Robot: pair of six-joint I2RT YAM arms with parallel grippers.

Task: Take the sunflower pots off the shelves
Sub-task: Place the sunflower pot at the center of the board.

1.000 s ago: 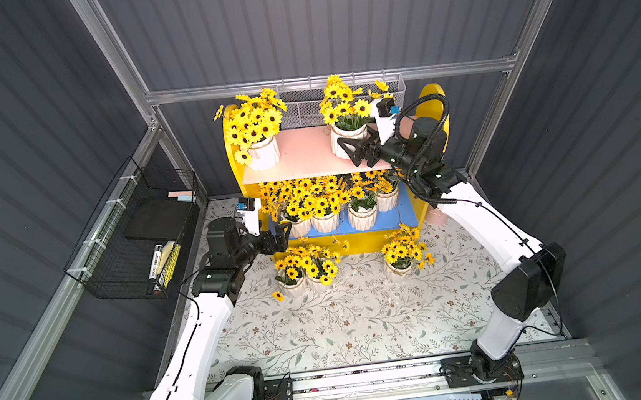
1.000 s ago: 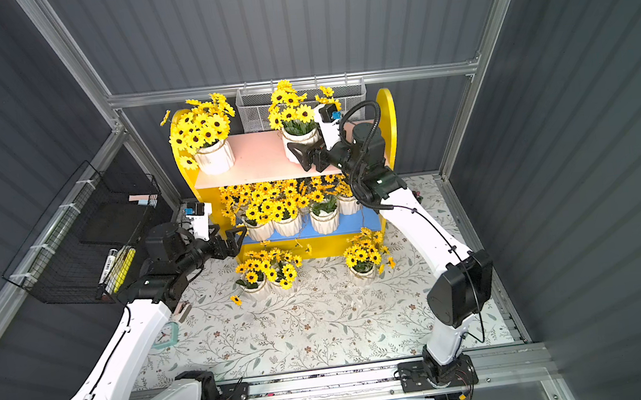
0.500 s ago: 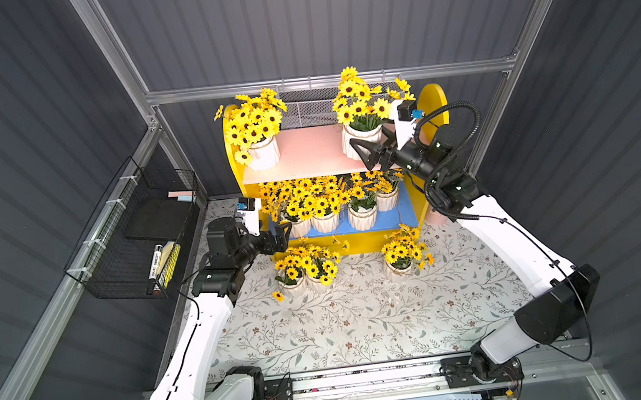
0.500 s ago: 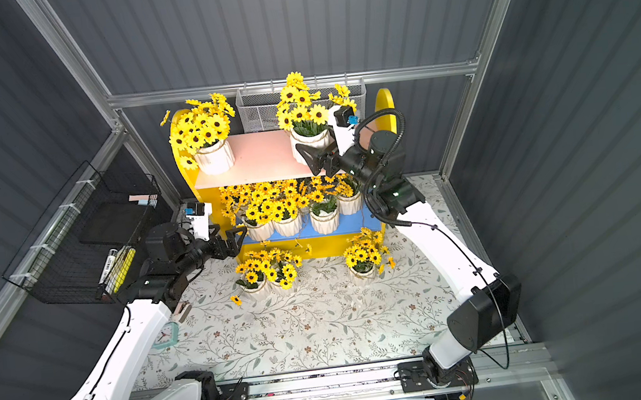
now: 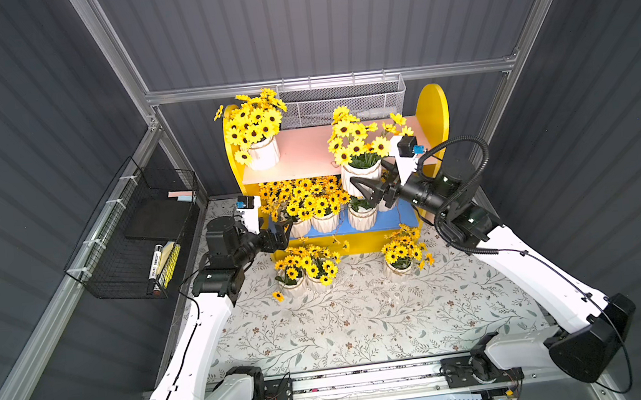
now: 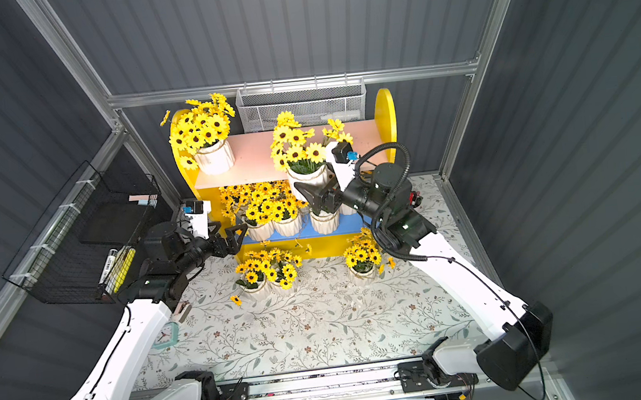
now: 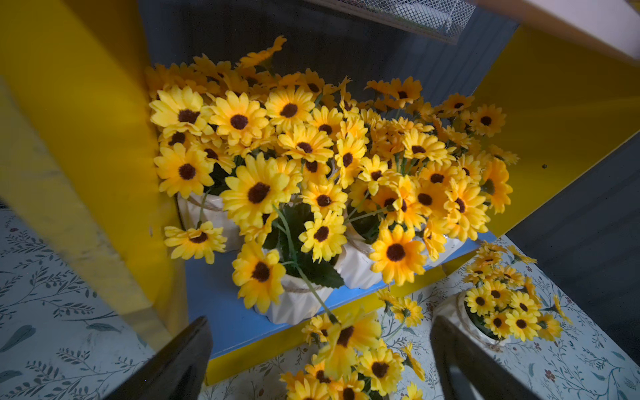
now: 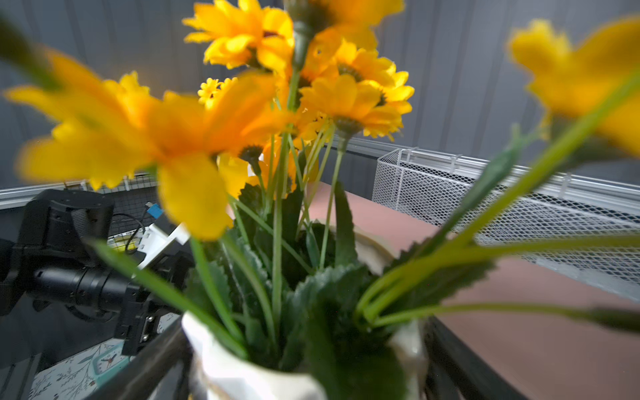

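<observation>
The left gripper (image 6: 234, 236) is hovering with its jaws spread, just in front of the blue board of the shelves (image 5: 433, 114), where a row of pots (image 5: 325, 222) is standing. A corner pot (image 5: 264, 154) is sitting at the pink board's left end, and a pair of pots (image 5: 302, 281) is standing on the table (image 5: 363, 325) below. Further right, the right gripper (image 5: 368, 177) is pinching a sunflower pot (image 8: 242, 374) by its sides at the pink board's front edge. A lone pot (image 5: 399, 267) is standing on the table nearby.

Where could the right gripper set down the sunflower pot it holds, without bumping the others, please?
Free: the floral mat from the paired pots and the lone pot forward to the base rail, and the gap between them. Crowded: the blue lower board.
</observation>
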